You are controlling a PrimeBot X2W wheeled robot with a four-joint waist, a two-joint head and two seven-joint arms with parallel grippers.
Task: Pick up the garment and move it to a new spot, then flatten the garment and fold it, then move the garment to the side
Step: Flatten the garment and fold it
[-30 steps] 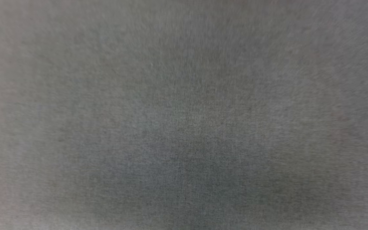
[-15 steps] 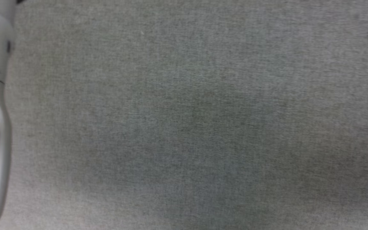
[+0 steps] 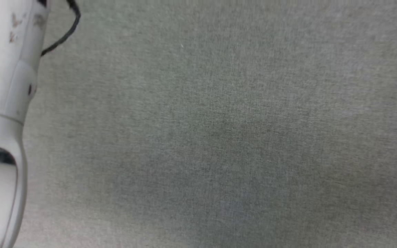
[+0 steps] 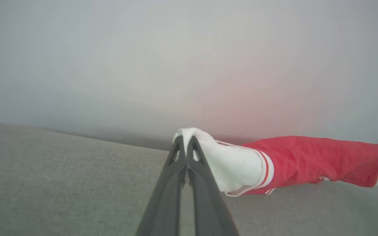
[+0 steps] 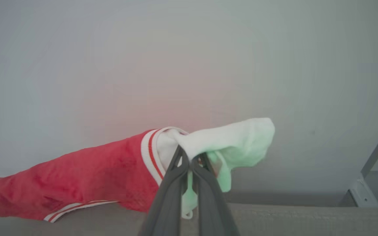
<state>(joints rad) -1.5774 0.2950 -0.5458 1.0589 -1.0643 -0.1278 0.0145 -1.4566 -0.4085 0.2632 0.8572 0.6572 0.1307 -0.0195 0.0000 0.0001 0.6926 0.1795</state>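
While the left gripper (image 4: 186, 139) has its two dark fingers pressed together on the bunched end of one white sleeve, the garment (image 4: 307, 160) stretches away from it to the right of the left wrist view, a red band with striped seams running low over the grey fabric surface (image 4: 61, 183). Seen from the right wrist, the right gripper (image 5: 189, 155) is likewise pinched onto the other white sleeve, and the red body runs off to the left; whether its underside touches the surface I cannot tell. A pale wall (image 4: 143, 65) rises behind. From the head, a pale forearm (image 3: 2, 103) with a black cable (image 3: 64, 34) lies along the left edge.
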